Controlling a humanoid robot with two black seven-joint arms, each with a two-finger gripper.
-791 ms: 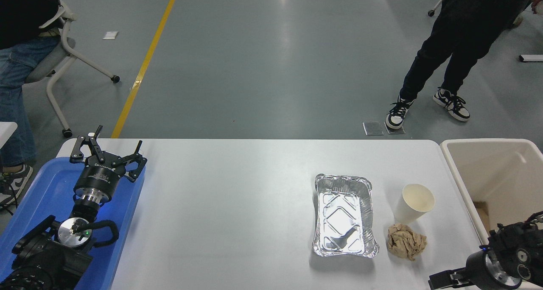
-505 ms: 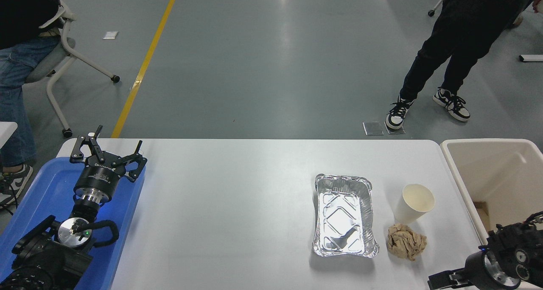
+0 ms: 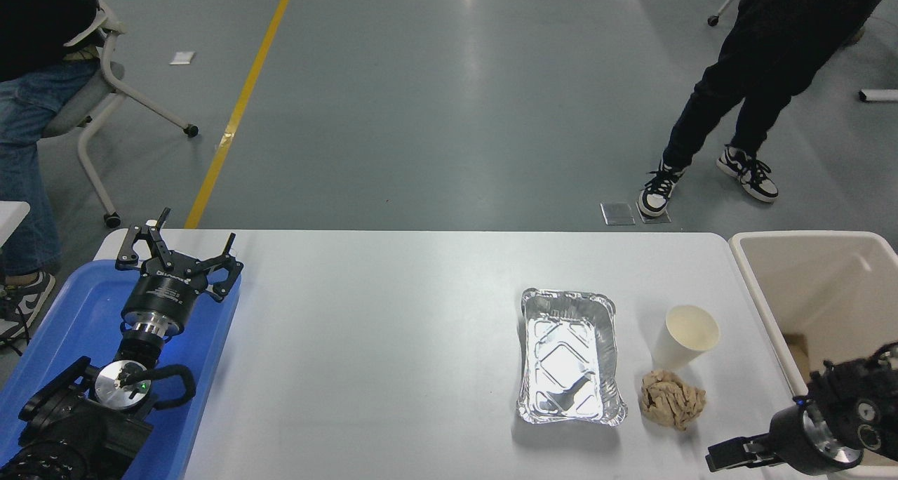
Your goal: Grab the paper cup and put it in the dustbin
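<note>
Paper cup [image 3: 685, 337] is standing upright on the white surface [image 3: 393, 340], just right of the foil tray [image 3: 570, 357] and just beyond the crumpled brown paper ball [image 3: 671, 399], with the dustbin [image 3: 754, 283] off the right edge. Plain white, tapered, its cream interior is showing empty.

Right tool [image 3: 733, 454] is sitting near the lower right corner, well apart from the cup; whether it is spread or closed, I cannot tell. Left tool [image 3: 177, 254] is resting with fingers spread over the blue tray [image 3: 63, 325].

Light and thin-walled, the cup is likely to tip if nudged or crush if squeezed hard. Approaching low, the arm could be sweeping the paper ball into it.
</note>
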